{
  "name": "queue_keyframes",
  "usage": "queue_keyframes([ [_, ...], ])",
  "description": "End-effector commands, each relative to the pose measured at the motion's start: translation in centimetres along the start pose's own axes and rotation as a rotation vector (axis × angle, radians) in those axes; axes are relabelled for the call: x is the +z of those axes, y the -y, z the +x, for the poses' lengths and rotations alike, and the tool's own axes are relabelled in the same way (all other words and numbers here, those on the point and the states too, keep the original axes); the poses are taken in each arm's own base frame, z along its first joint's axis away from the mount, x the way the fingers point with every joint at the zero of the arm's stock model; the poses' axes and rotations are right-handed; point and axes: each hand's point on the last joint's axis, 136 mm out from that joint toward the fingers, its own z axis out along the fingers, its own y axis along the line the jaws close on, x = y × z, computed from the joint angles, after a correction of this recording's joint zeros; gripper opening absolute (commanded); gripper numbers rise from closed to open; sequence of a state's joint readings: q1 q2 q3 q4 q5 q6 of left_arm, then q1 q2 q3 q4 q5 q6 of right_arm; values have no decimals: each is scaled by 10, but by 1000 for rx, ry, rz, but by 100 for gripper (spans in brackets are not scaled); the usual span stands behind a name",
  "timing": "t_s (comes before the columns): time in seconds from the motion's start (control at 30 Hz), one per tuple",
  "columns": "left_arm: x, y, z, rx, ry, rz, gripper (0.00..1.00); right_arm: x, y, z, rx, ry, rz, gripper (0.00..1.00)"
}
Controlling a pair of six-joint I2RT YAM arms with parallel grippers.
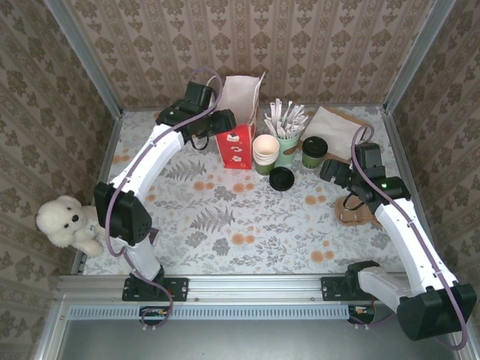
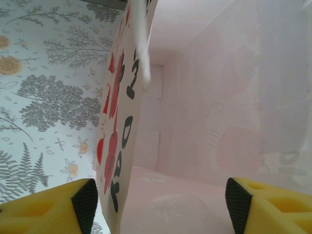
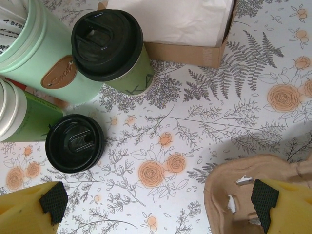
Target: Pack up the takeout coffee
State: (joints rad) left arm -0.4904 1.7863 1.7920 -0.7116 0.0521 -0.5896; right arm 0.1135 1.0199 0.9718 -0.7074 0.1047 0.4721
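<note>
At upper centre overhead, the left gripper (image 1: 227, 120) straddles one wall of the gift bag (image 1: 238, 144), jaws apart; the right gripper (image 1: 330, 171) hangs wide open.

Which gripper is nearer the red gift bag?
Left. The left gripper straddles the top edge of the red gift bag; the right gripper hovers far off, by the cardboard cup carrier.

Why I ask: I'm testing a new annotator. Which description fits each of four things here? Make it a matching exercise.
Things:
1. plush bear
2. loose lid
3. cup carrier
4. gift bag

Descriptions:
A. brown, lying flat on the right
B. white, beyond the left edge
C. black, round, flat
D. upright, red and white

Pairs: 1-B, 2-C, 3-A, 4-D
</note>
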Motion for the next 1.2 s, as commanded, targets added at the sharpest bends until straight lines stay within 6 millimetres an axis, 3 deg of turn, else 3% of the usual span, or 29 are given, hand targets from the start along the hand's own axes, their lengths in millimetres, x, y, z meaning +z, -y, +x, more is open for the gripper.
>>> queue_keyframes([
  [0.0,5,-12,0,53,-12,-70,63,-5,7,-1,8,9,31,100],
  [0.17,7,-14,-2,79,-12,-83,44,-8,1,-1,24,4,-3,100],
  [0.37,-10,-21,-5,133,-13,-111,28,-8,6,7,10,-22,14,100],
  [0.5,-23,-26,4,163,-24,-87,21,-10,4,16,14,-65,-4,100],
  [0.53,-28,-25,7,169,-23,-71,21,-10,3,17,17,-69,-9,100],
  [0.57,-32,-38,4,149,-16,-83,20,-10,3,18,18,-71,-13,100],
  [0.83,-82,-84,20,143,-13,-149,20,-2,-1,29,-4,-133,-32,100],
  [1.03,-109,-86,48,223,-60,-71,19,7,1,41,-19,-188,-28,100],
  [1.17,-125,-73,65,293,-79,30,20,18,27,51,10,-239,52,100],
])
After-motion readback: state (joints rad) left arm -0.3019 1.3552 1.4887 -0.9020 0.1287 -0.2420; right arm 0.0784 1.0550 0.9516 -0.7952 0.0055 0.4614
